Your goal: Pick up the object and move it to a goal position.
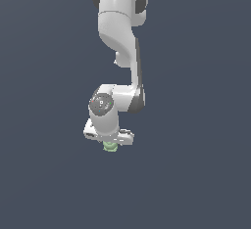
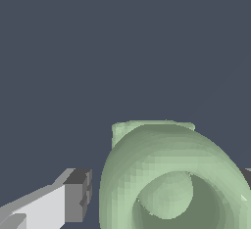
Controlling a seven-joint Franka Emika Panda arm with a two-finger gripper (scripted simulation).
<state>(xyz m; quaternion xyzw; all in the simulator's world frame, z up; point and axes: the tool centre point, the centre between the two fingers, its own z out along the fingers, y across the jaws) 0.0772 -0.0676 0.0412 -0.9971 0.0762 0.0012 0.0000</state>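
**Knob between my fingers, grip unconfirmed**

The pale green object [image 2: 166,179] sits directly under my wrist, between my fingers [image 2: 78,196]. One pad shows a gap beside it; the other is nearly out of frame. Can't tell if I'm clamped. Risk: lifting on a loose, off-centre hold, so the rounded knob rolls out.

The object [image 1: 110,147] is a small, pale green, rounded knob, seen in the exterior view just under the white gripper and partly hidden by it. In the wrist view the object [image 2: 166,174] shows a thick ring-shaped top with a hollow centre holding a rounded inner bump.
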